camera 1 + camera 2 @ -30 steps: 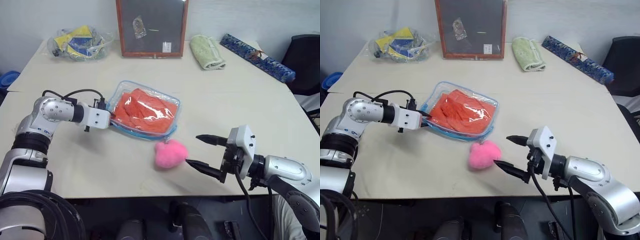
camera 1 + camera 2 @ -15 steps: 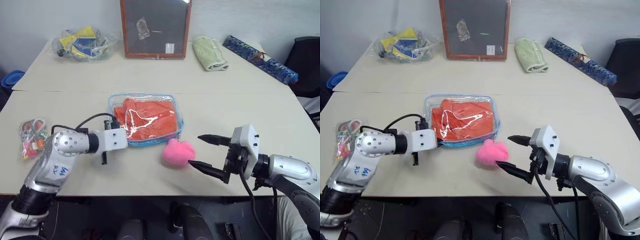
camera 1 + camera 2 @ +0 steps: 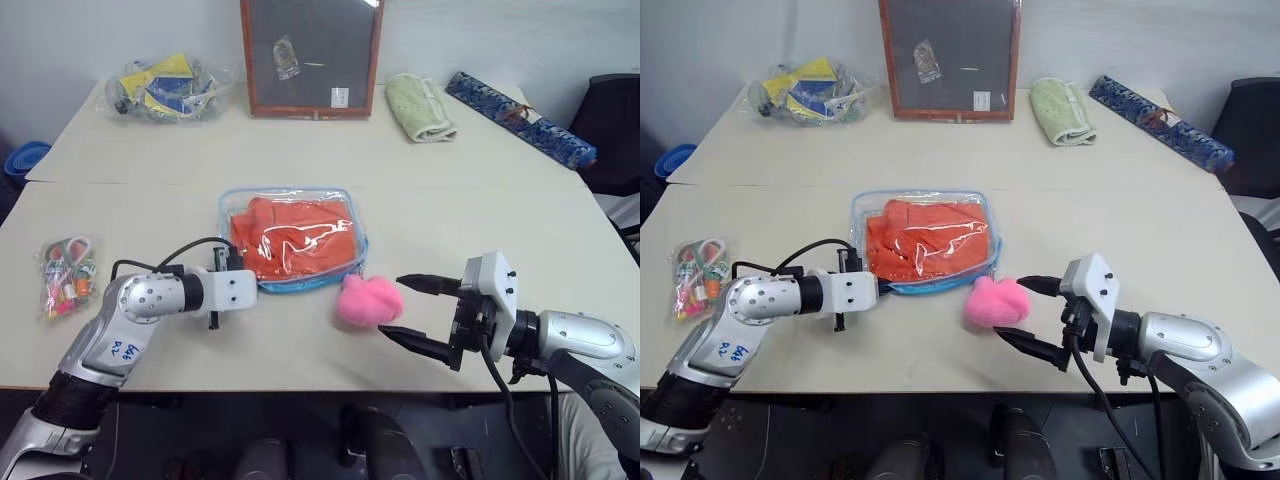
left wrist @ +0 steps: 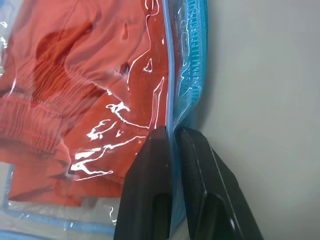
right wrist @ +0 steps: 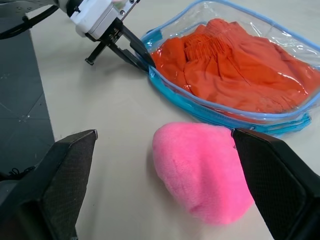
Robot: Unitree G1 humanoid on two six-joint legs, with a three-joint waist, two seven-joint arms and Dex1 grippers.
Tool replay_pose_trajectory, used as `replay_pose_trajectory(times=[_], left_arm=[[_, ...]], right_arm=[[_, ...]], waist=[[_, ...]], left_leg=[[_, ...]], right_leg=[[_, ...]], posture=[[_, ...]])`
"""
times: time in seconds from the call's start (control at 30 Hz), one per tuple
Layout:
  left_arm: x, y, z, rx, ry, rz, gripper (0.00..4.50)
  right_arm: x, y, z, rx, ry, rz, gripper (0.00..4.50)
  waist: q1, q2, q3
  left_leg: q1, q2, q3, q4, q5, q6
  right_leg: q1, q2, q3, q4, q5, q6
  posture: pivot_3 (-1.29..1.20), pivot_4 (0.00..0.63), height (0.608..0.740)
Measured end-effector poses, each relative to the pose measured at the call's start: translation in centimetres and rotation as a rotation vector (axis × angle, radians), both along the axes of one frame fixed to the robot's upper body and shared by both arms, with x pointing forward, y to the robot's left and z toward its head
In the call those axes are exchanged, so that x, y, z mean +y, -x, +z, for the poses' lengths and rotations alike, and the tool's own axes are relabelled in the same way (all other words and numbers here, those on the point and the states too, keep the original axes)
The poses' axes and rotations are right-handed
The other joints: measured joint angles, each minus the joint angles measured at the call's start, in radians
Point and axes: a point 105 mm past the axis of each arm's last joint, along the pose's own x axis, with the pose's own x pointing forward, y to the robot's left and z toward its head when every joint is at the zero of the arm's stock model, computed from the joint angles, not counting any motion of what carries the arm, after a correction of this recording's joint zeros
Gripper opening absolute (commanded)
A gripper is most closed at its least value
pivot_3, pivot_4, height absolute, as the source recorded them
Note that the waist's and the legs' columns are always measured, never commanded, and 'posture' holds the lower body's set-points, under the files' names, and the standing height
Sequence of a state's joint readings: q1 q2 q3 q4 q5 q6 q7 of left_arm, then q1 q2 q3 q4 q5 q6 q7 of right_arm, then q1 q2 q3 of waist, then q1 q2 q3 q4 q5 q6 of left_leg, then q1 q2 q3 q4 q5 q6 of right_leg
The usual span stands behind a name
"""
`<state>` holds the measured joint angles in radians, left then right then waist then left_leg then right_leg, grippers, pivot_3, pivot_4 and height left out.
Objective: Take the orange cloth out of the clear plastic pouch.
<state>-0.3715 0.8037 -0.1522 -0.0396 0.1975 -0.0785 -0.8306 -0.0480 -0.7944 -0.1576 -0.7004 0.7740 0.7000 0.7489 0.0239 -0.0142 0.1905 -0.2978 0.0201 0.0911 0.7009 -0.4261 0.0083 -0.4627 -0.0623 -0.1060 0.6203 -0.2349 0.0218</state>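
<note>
Pinched tight, my left gripper (image 3: 243, 290) has the blue edge of the clear plastic pouch (image 3: 292, 239) at its near-left corner, mid-table (image 3: 480, 210), orange cloth (image 3: 298, 235) still inside. My right gripper (image 3: 402, 310) gapes wide just beside a pink plush (image 3: 369, 301); open tabletop further right. There's handwriting on my left forearm, can't read it. Left wrist view: fingers (image 4: 150, 200) clamp the pouch seam. Right wrist view: plush sits near, pouch beyond it.
</note>
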Motion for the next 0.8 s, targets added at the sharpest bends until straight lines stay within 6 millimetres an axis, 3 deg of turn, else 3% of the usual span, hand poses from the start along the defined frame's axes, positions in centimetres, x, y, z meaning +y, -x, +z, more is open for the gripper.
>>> replay_pose_trajectory(times=[0.23,0.63,0.8], left_arm=[[0.8,-2.8,1.3,-0.057,-0.003,-0.039,0.38],[-0.8,-1.3,2.3,0.068,0.116,-0.061,4.07],[-0.6,0.8,4.4,0.249,0.282,-0.075,4.07]], right_arm=[[0.0,-0.1,0.0,-0.005,0.006,-0.002,4.50],[-0.3,-0.1,-0.5,0.010,0.013,-0.028,4.50],[-1.2,-0.7,-1.4,0.039,0.017,-0.079,4.50]], waist=[[0.001,0.000,0.000],[-0.002,0.000,0.000],[-0.002,0.000,0.000]], left_leg=[[0.000,0.000,-0.001,0.000,0.000,0.000],[0.000,0.000,0.000,0.001,0.000,0.000],[0.000,0.000,0.000,0.001,0.000,0.000]], right_leg=[[-0.001,0.000,-0.003,0.001,0.000,0.001],[-0.001,0.001,-0.002,0.002,0.001,0.001],[-0.001,0.000,-0.002,0.001,0.001,0.001]], posture=[[0.00,0.150,0.740],[0.00,0.150,0.740],[0.00,0.150,0.740]])
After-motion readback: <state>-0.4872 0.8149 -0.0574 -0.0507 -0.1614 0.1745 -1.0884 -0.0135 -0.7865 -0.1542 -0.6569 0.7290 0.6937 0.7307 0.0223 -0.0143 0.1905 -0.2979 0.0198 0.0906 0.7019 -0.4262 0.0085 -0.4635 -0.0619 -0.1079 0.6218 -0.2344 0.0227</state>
